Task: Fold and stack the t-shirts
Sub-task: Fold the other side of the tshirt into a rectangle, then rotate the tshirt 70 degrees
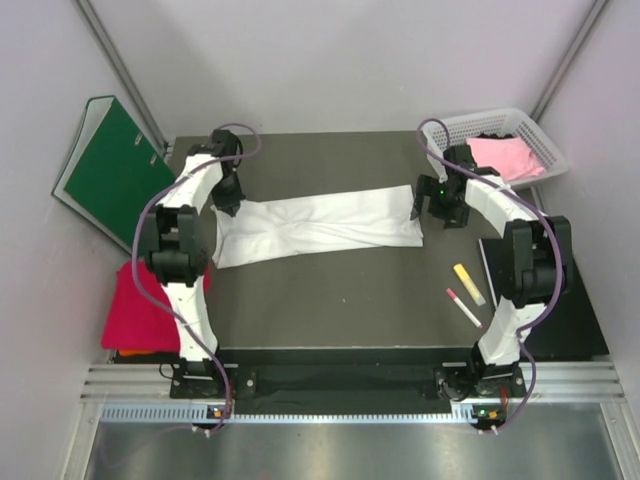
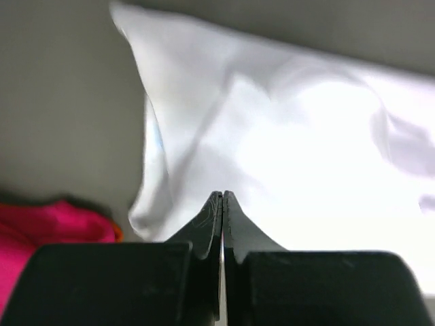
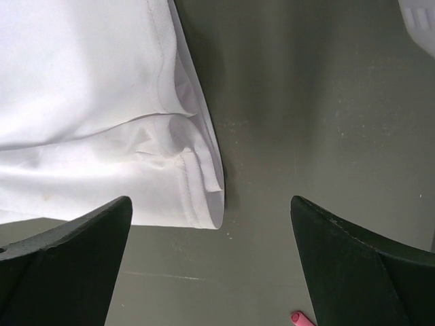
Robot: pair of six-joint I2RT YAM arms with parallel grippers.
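My left gripper (image 2: 223,198) is pressing its jaws tight together at the white shirt's (image 2: 285,136) left end, and I'm not seeing whether any cloth is nipped between them. My right gripper (image 3: 211,204) is hanging with its jaws spread wide over the stitched hem corner at the right end. The shirt is lying as a long band across the bench's (image 1: 350,290) middle. I'm judging it light, limp and prone to bunching, so I'm favouring the hem corners and catching every layer. The red shirt (image 1: 135,310) is lying at the front left corner, and the pink shirt (image 1: 505,155) is sitting in the basket (image 1: 545,140) at the far right corner.
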